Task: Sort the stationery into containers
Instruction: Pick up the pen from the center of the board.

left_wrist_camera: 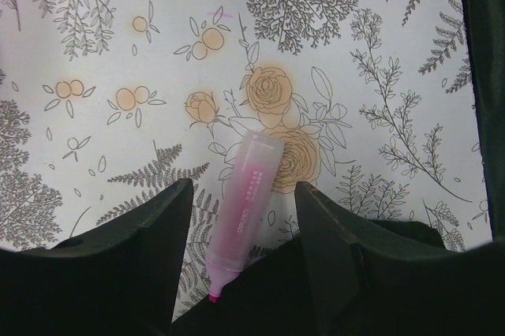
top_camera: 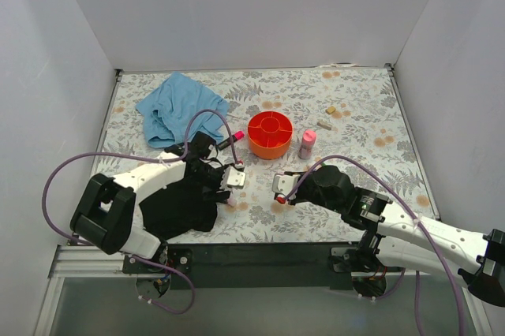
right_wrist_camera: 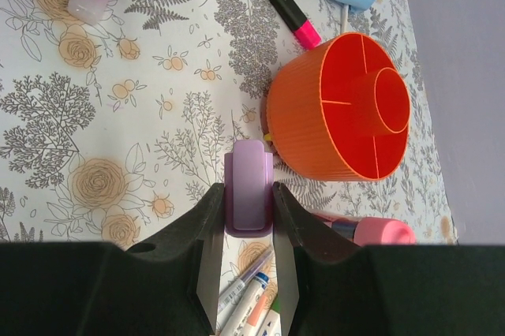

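The orange divided bowl (top_camera: 270,136) stands mid-table and also shows in the right wrist view (right_wrist_camera: 339,107). My right gripper (right_wrist_camera: 248,194) is shut on a lilac stick (right_wrist_camera: 248,170) and holds it above several thin markers (right_wrist_camera: 254,304). In the top view it (top_camera: 280,186) is in front of the bowl. My left gripper (left_wrist_camera: 241,186) is open, its jaws on either side of a pale pink highlighter (left_wrist_camera: 243,202) that lies on the table with its tip at the black cloth. A pink bottle (top_camera: 307,144) stands right of the bowl.
A blue cloth (top_camera: 181,107) lies at the back left. A black cloth (top_camera: 185,206) lies under the left arm. A black-and-pink highlighter (top_camera: 230,141) lies left of the bowl. Two small items (top_camera: 327,117) lie behind the bottle. White walls enclose the table.
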`<state>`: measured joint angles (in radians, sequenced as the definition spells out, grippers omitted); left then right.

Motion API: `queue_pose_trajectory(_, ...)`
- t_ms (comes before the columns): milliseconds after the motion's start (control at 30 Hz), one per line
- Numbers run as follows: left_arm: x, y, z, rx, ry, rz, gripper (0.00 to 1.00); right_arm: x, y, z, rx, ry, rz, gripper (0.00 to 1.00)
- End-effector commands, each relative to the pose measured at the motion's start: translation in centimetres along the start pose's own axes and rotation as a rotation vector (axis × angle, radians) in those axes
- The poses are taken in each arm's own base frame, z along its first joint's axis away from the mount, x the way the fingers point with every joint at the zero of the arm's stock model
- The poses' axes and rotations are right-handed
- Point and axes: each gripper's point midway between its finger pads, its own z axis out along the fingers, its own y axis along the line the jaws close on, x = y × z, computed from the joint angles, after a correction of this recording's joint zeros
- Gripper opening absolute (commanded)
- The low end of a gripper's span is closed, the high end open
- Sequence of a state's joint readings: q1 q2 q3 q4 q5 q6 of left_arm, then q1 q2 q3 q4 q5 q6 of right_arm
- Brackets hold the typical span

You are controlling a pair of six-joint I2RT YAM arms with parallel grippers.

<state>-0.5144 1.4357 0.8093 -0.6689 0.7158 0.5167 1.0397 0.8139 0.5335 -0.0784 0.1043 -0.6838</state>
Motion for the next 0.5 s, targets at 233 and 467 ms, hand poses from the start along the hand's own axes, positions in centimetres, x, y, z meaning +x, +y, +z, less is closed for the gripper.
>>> queue_pose_trajectory(233, 3.4, -0.9, 2.1, 0.019, 0.106, 0.05, 0.54, -1.5, -1.4, -0.1, 0.026, -0.038, 0.024, 0.01)
queue_pose_trajectory(467, 4.5, -1.1, 3.4, 0.047, 0.143, 0.043, 0.52, -1.3, -1.1, 0.0, 0.017, -0.033, 0.028, 0.01)
